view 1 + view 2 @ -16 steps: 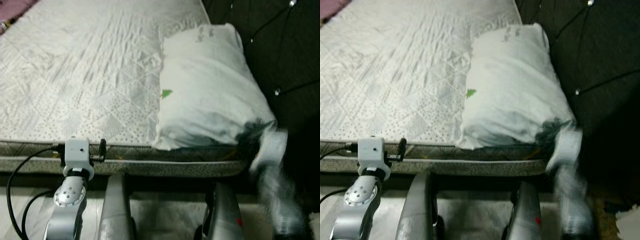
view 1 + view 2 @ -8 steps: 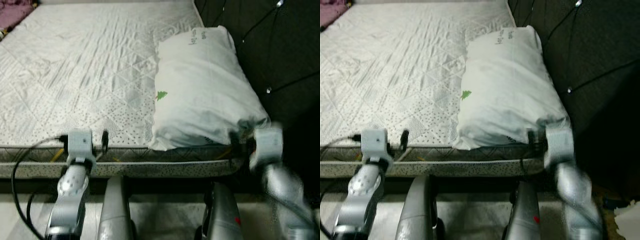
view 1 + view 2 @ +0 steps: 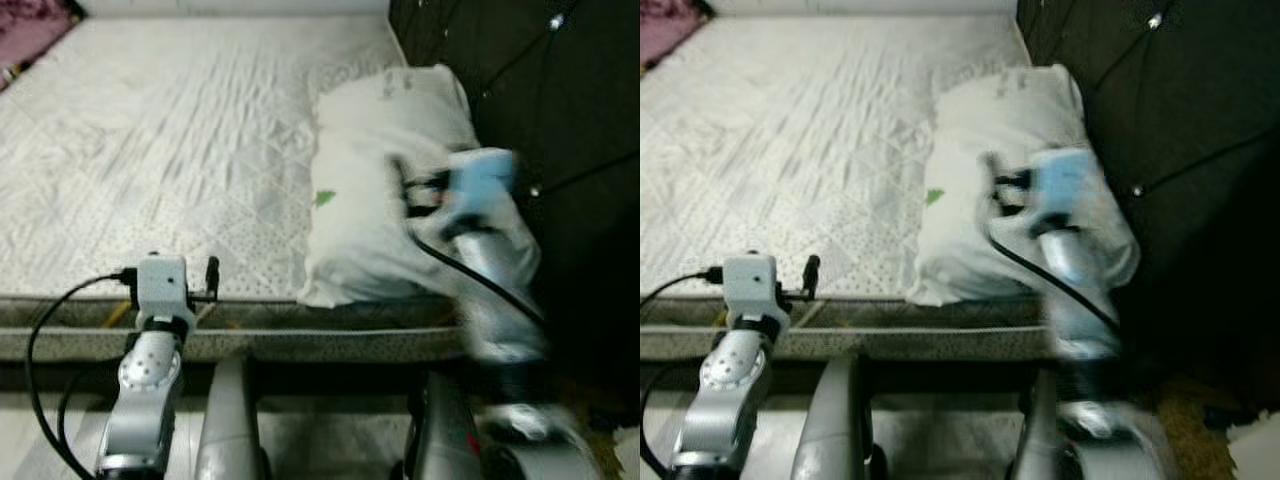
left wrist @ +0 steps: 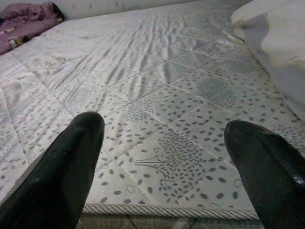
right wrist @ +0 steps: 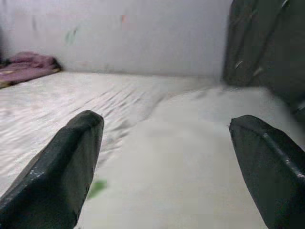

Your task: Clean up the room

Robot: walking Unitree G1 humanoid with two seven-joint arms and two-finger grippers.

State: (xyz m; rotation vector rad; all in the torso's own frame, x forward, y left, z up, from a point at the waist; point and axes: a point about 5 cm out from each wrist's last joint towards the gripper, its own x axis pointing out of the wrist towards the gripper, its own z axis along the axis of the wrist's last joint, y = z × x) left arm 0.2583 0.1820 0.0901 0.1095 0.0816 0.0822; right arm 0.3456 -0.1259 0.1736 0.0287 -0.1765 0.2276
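The right gripper (image 5: 167, 157) hangs above the white pillow (image 3: 385, 170), its two black fingers (image 5: 57, 176) spread wide and holding nothing; the pillow lies directly beneath and ahead of it, at the head end of the mattress (image 3: 170, 150) against the dark tufted headboard (image 3: 560, 110); the arm is blurred in the eye views. The left gripper (image 4: 167, 157) sits at the near edge of the mattress, fingers (image 4: 62, 167) likewise parted and empty; quilted, patterned fabric stretches ahead of it, the pillow off toward its right side; a crumpled pink-purple cloth (image 4: 26, 21) lies at the far corner beyond it.
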